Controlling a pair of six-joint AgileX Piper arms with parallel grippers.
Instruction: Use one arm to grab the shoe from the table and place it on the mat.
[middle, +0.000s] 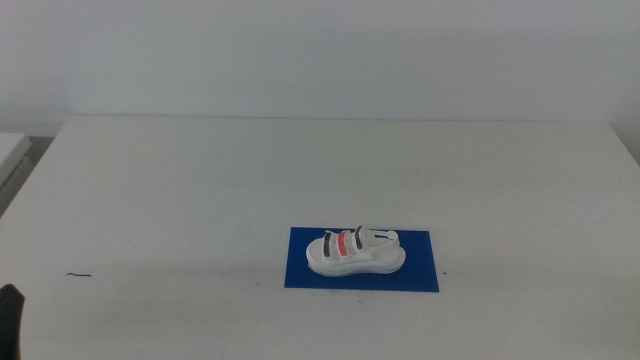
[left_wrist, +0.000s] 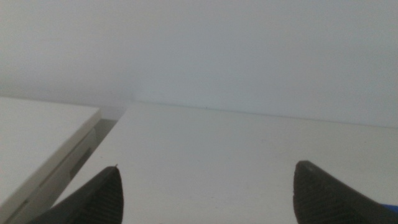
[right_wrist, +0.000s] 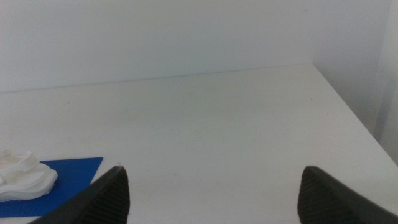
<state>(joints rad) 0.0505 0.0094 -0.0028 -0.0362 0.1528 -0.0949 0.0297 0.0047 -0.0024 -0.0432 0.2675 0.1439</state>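
Note:
The white shoe (middle: 355, 251) with two black straps and one red strap lies upright on the dark blue mat (middle: 300, 270), just below the middle of the white table (middle: 300, 170). No gripper touches it. My left gripper (left_wrist: 209, 168) is open and empty. Only a dark bit of it shows in the middle view, at the bottom left edge (middle: 10, 322). My right gripper (right_wrist: 212, 171) is open and empty, out of the middle view. Its wrist view shows the shoe's end (right_wrist: 22, 175) on the mat (right_wrist: 71, 174), well apart from the jaws.
A thin dark mark (middle: 78, 275) lies on the table's left front. A second white surface (middle: 10, 150) stands beside the table's left edge, with a gap between them; it also shows in the left wrist view (left_wrist: 37, 130). A plain wall is behind.

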